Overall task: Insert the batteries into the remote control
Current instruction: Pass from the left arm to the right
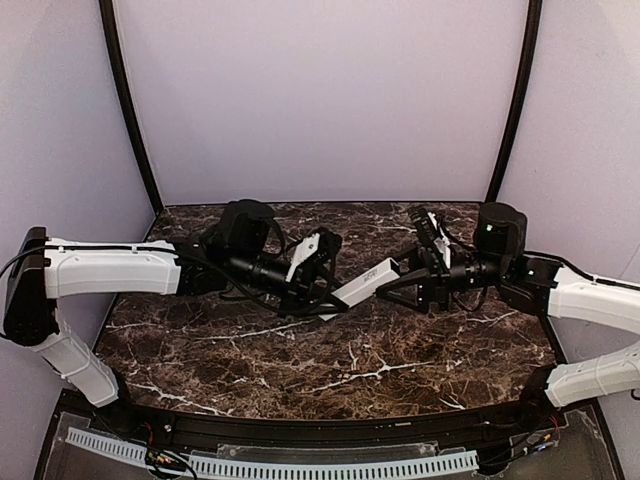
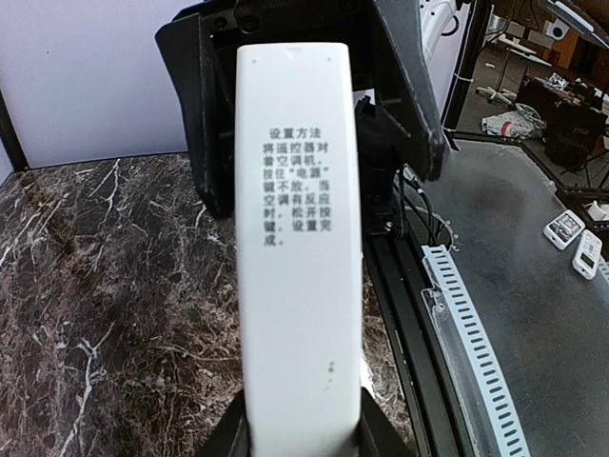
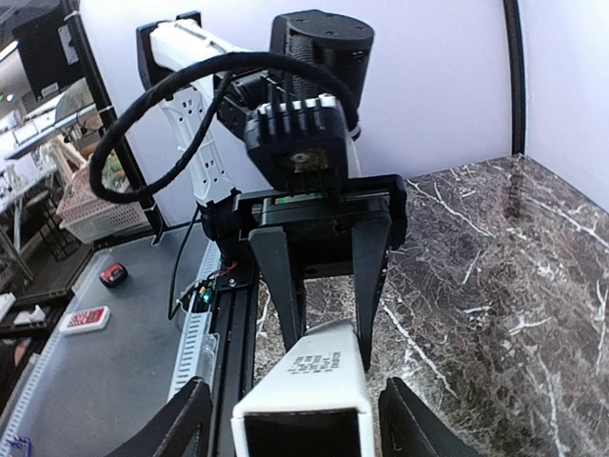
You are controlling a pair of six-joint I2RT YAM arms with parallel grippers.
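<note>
Top external view: the left gripper [image 1: 335,298] is clamping the remote [image 1: 365,284] while the right gripper [image 1: 402,275] is straddling its other end, unclosed — seemingly a regrip, calling for a square pinch.

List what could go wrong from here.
1. Only the left gripper grips the remote, at one end, above the table; a knock could drop it.
2. The right gripper stands open around the other end; closing off-centre could twist the remote.
3. No batteries show in any view.
</note>
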